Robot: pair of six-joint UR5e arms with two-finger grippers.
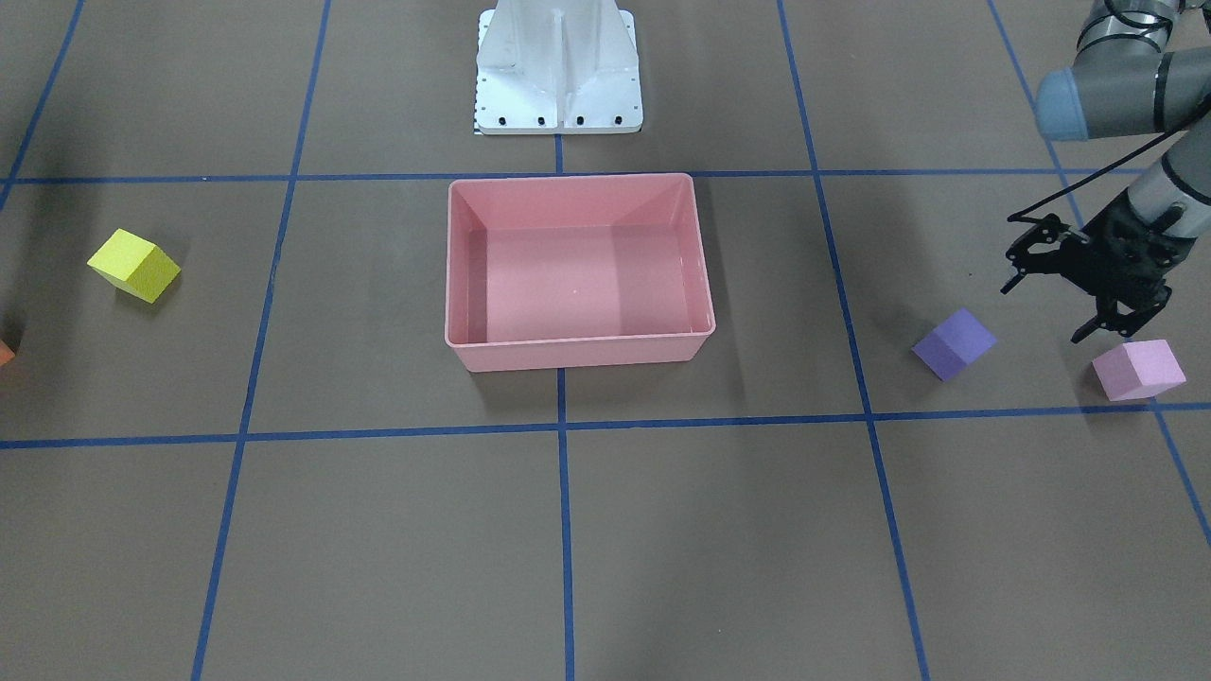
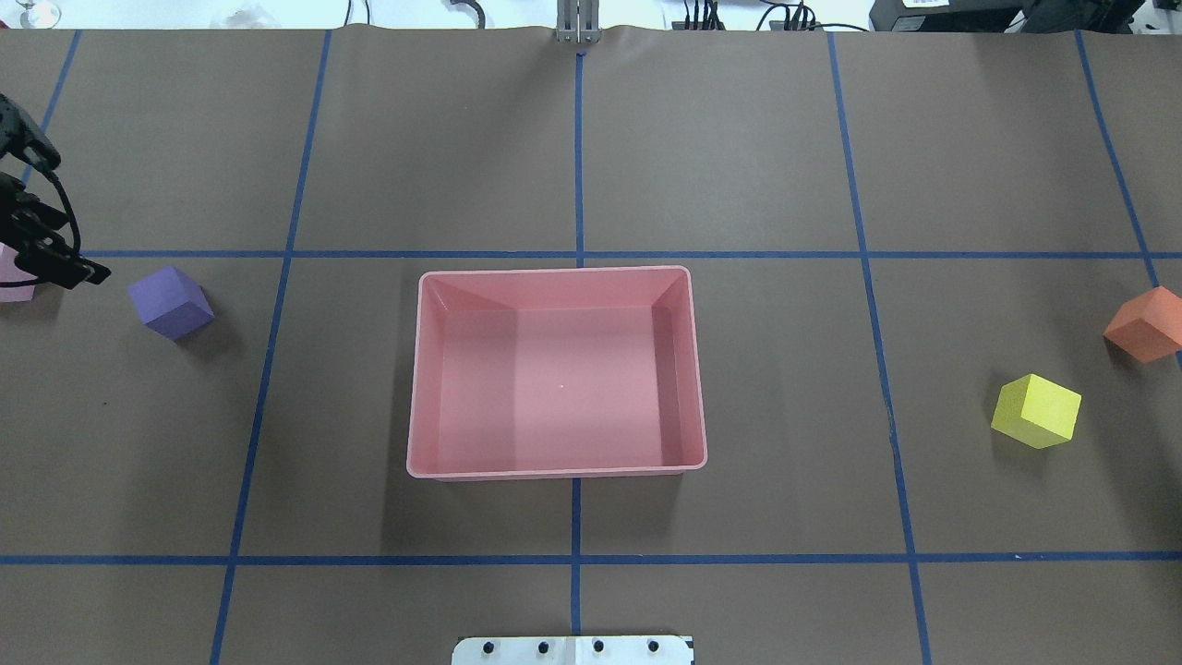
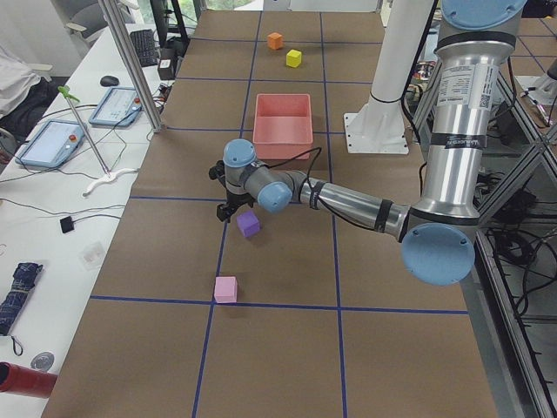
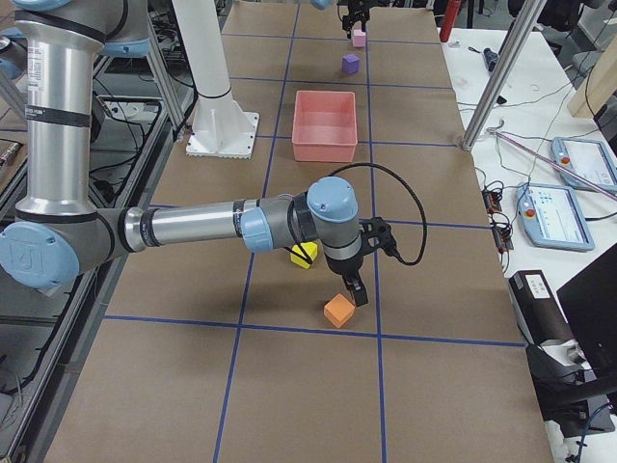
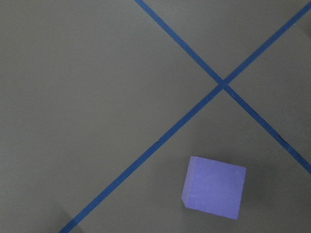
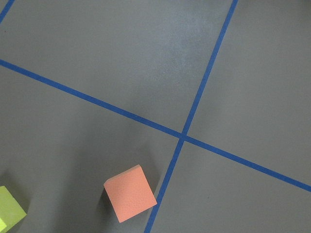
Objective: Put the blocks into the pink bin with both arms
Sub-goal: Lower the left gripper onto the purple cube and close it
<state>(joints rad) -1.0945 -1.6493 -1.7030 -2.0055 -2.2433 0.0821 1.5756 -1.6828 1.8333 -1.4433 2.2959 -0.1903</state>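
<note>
Purple block (image 5: pixel 214 187) sits skewed to the tape lines, so a descent without turning the wrist could catch a corner and shove it aside. Left tool (image 1: pixel 1045 310) hangs released above the tabletop (image 1: pixel 662 530), near it and the pink block (image 1: pixel 1138 369). Right tool (image 4: pixel 355 292) hovers just over the orange block (image 6: pixel 130 192), near the yellow block (image 2: pixel 1036 411); its grip is open. Bin (image 2: pixel 554 271) stands central, holding nothing; both arms reaching it together might clash.
</note>
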